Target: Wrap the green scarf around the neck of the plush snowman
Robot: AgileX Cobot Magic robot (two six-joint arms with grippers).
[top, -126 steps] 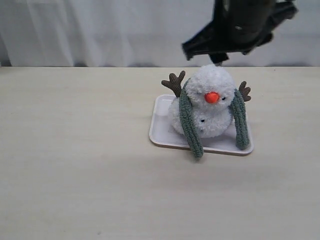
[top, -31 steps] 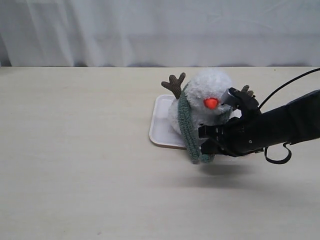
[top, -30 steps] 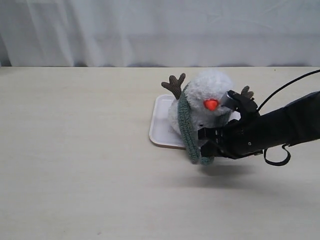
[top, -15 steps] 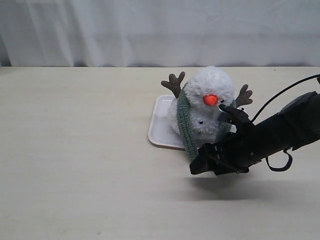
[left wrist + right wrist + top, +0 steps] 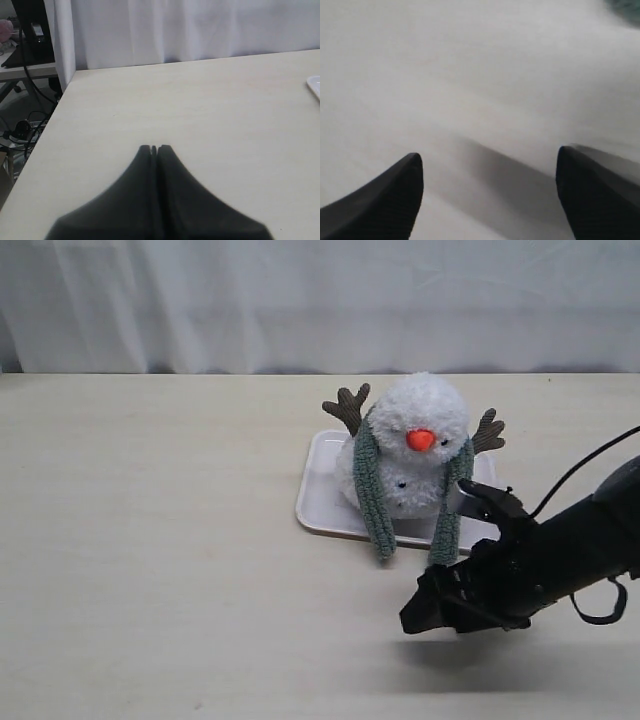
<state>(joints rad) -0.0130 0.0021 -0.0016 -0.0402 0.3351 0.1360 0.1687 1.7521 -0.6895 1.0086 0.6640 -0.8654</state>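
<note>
The plush snowman (image 5: pixel 418 455) sits upright on a white tray (image 5: pixel 318 502). The green scarf (image 5: pixel 368 490) lies behind its neck. One end hangs down the left of its body; the other end (image 5: pixel 447 515) hangs down the right, over the tray's front rim. My right gripper (image 5: pixel 420 612) hovers over the table in front of the tray, apart from the scarf. In the right wrist view the right gripper (image 5: pixel 490 155) is open with only blurred table between its fingers. My left gripper (image 5: pixel 154 148) is shut and empty over bare table, and does not show in the exterior view.
A white curtain (image 5: pixel 300 300) runs behind the table's far edge. In the left wrist view the table's edge (image 5: pixel 55 107) drops off to cables and a dark stand (image 5: pixel 32 30), and the tray's corner (image 5: pixel 315 86) shows.
My right gripper has opened, let go of the scarf's right end and drawn back toward the front of the table. That end now hangs straight beside the snowman.
</note>
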